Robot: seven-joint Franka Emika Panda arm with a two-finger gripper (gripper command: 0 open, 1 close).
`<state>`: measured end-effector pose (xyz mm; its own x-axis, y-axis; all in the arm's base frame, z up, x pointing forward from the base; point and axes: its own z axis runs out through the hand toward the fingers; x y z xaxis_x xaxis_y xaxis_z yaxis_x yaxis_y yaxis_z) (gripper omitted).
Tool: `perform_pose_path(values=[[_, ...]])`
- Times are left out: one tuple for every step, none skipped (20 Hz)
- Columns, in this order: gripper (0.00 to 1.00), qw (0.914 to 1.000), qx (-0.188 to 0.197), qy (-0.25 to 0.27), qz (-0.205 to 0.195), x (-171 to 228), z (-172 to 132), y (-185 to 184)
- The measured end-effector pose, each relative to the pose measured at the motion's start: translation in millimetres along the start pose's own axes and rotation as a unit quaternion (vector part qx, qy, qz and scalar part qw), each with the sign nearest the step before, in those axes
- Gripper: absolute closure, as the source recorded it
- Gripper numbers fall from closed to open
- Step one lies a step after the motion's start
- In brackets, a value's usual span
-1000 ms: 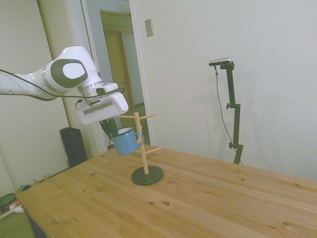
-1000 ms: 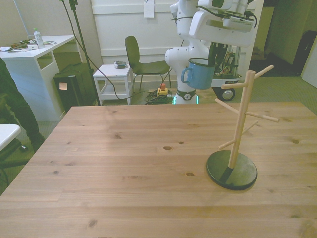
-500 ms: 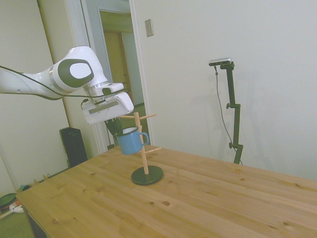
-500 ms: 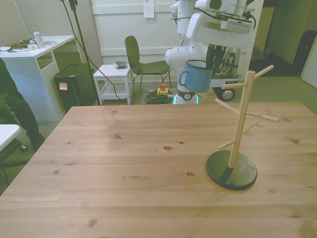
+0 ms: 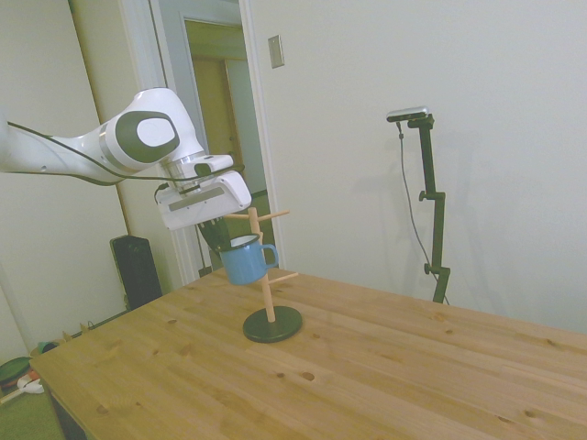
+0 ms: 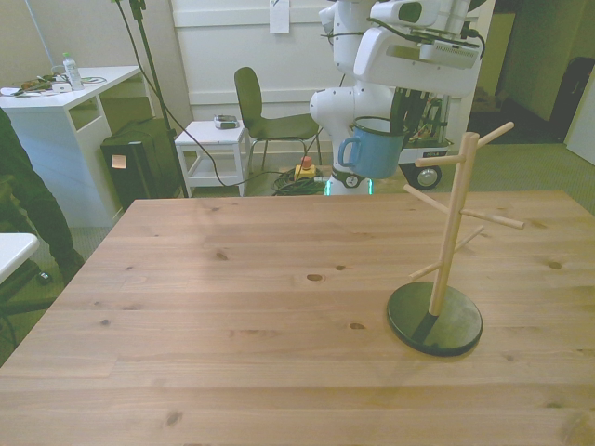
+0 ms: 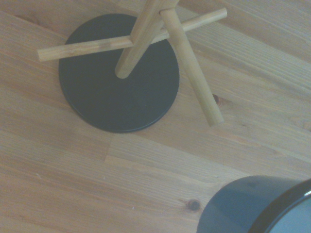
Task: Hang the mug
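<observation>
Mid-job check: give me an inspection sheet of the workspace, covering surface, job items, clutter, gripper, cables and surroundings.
Surface: wooden table, knots in the planks, nothing spilled.
Job items: blue mug held in the air beside the rack's upper pegs, not yet hung, handle toward the front view's left. Wooden peg rack upright on its dark round base.
Clutter: nothing seen on the table.
Gripper: gripper shut on the mug's rim, above the table.
Cables: cable running along the arm; more cables on the floor behind the table.
Surroundings: chair, white side table, white desk, a person at the front view's left edge.
</observation>
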<state>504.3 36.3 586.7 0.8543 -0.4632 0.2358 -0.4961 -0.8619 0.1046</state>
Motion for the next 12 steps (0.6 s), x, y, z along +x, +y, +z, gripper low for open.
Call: perform_pose_path(values=[[1.00,1.0000,0.000,0.000,-0.002,-1.1,0.1,-2.5],[1.00,1.0000,0.000,0.000,-0.005,-2.6,0.3,-5.4],[1.00,1.0000,0.000,-0.001,-0.008,-4.1,0.7,-8.4],[1.00,0.9999,0.000,-0.001,-0.010,-5.6,1.1,-11.4],[1.00,0.9999,-0.001,-0.001,-0.013,-6.8,1.5,-14.2],[1.00,0.9999,-0.001,-0.001,-0.014,-7.6,1.8,-16.4],[1.00,0.9999,0.000,-0.001,-0.015,-7.9,1.9,-18.6],[1.00,0.9999,0.000,-0.001,-0.015,-7.5,1.3,-20.6],[1.00,0.9999,0.000,-0.001,-0.016,-6.8,0.8,-22.6],[1.00,0.9999,0.000,-0.001,-0.016,-6.1,0.6,-24.8],[1.00,0.9999,0.000,-0.001,-0.016,-5.4,0.7,-26.7],[1.00,0.9999,0.000,-0.001,-0.016,-4.5,1.0,-29.2]])
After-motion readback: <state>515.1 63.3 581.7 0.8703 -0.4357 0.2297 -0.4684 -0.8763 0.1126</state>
